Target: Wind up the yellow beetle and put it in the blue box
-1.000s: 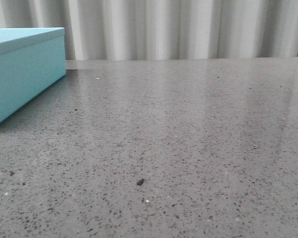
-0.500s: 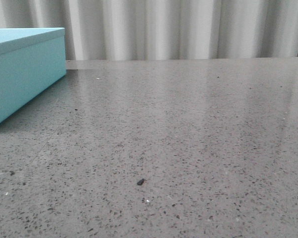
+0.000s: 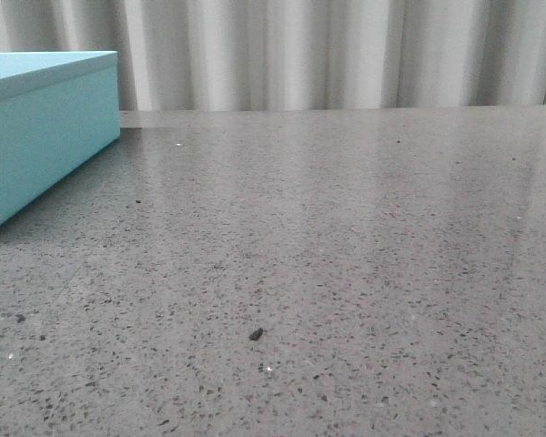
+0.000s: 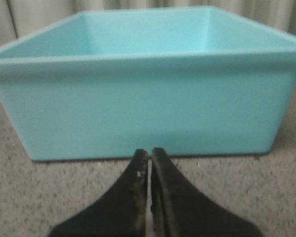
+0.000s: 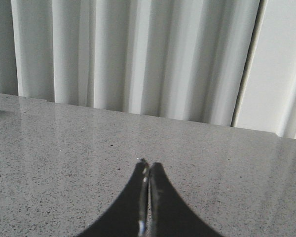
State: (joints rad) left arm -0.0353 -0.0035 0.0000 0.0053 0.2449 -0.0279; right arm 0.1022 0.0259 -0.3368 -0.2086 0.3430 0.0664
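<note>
The blue box (image 3: 36,127) stands at the far left of the grey speckled table in the front view. In the left wrist view the blue box (image 4: 143,98) fills most of the frame, open-topped, with nothing visible in the part of its inside that shows. My left gripper (image 4: 149,154) is shut and empty, just short of the box's near wall, low over the table. My right gripper (image 5: 148,167) is shut and empty above bare table, facing the curtain. The yellow beetle is out of view in every frame. Neither gripper shows in the front view.
A small dark speck (image 3: 256,334) lies on the table near the front middle. A white pleated curtain (image 3: 328,55) runs behind the table's far edge (image 3: 346,109). It also shows in the right wrist view (image 5: 138,54).
</note>
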